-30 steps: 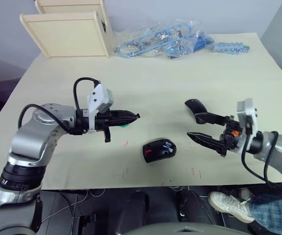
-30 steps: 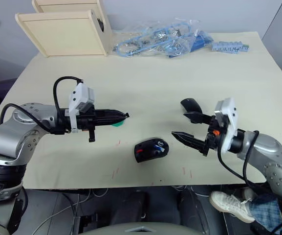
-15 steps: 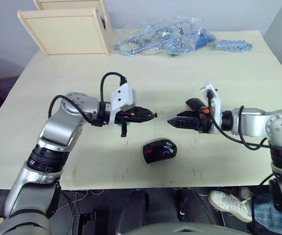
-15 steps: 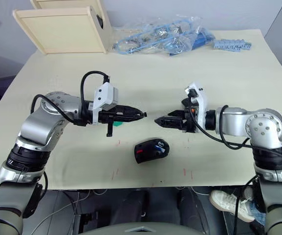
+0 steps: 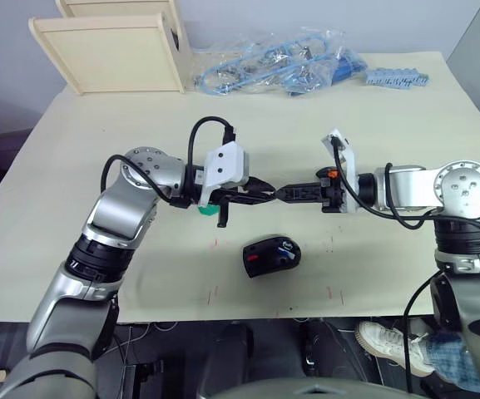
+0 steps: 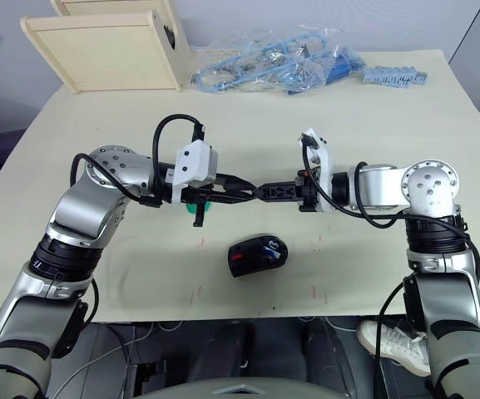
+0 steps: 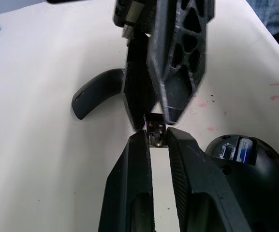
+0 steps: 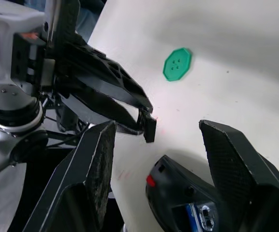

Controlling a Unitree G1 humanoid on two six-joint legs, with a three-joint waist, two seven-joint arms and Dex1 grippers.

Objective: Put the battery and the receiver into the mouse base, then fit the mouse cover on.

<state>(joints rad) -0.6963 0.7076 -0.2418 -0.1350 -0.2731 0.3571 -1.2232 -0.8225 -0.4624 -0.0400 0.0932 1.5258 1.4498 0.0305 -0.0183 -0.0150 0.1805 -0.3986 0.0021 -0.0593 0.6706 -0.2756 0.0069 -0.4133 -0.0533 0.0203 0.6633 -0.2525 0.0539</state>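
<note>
Beige desk (image 5: 406, 274): left end effector (image 7: 154, 136) grasps the tiny receiver (image 7: 155, 131), tip to tip with released right end effector (image 5: 284, 193). At 6 o'clock, base (image 5: 270, 256) half-hides battery (image 5: 286, 249).

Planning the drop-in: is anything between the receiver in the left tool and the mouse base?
Nothing visible. The receiver, pinched in the left tool, has open air down to the mouse base; the open right tool flanks it, not below.

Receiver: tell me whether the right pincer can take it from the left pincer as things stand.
Probably yes. The left pincer holds the receiver at its very fingertips, with part of it sticking out. The right pincer faces it tip to tip, open, with nothing between them.
</note>
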